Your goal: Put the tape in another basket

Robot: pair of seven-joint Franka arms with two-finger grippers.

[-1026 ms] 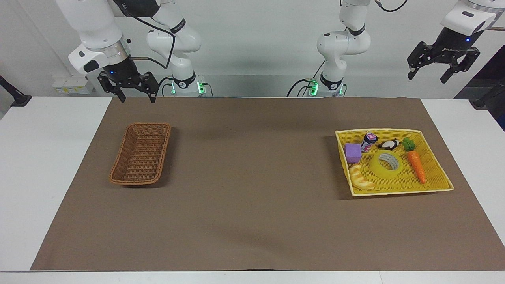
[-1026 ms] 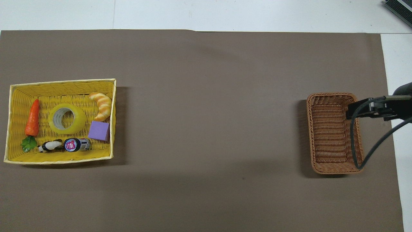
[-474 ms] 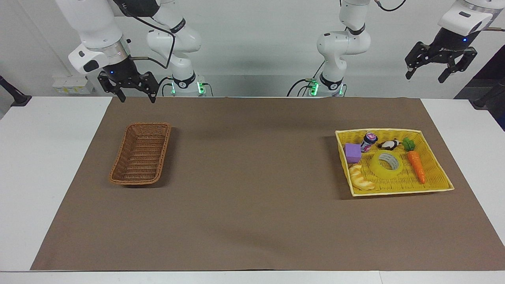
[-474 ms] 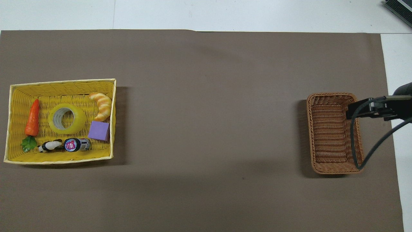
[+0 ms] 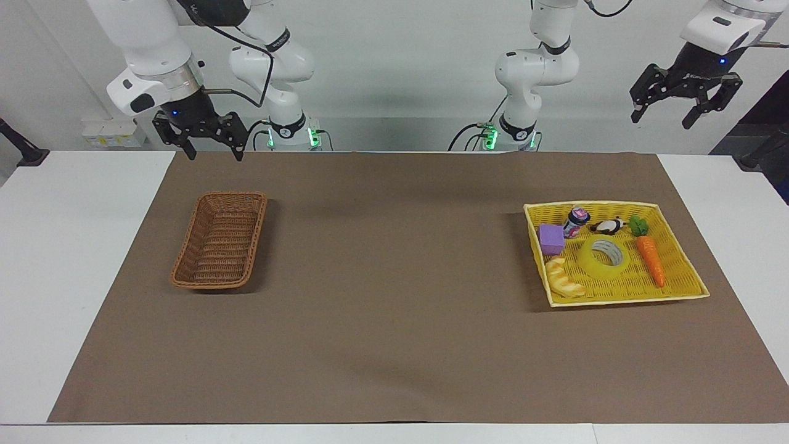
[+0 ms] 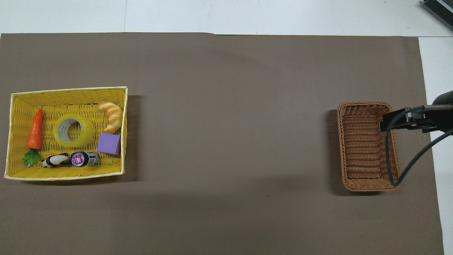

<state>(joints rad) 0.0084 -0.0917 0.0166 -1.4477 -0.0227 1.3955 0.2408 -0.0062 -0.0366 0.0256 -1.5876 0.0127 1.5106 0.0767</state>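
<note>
The tape [image 5: 604, 258] is a translucent yellow roll with a pale core. It lies flat in the yellow mesh tray [image 5: 622, 300] toward the left arm's end of the table, and also shows in the overhead view [image 6: 73, 130]. The brown wicker basket [image 5: 209, 283] stands empty toward the right arm's end and shows in the overhead view [image 6: 364, 106]. My right gripper [image 5: 214, 154] is open and empty, over the mat's edge by the wicker basket. My left gripper [image 5: 661, 119] is open and empty, high over the table's end, apart from the tray.
The yellow tray [image 6: 67, 176] also holds a carrot [image 5: 650, 259], a croissant [image 5: 564, 279], a purple block [image 5: 551, 238], a small bottle [image 5: 576, 221] and a black-and-white toy [image 5: 608, 226]. A brown mat [image 5: 394, 320] covers the table between the two containers.
My left gripper has shifted slightly toward the middle of the table. The right arm, the tape and both containers have not moved.
</note>
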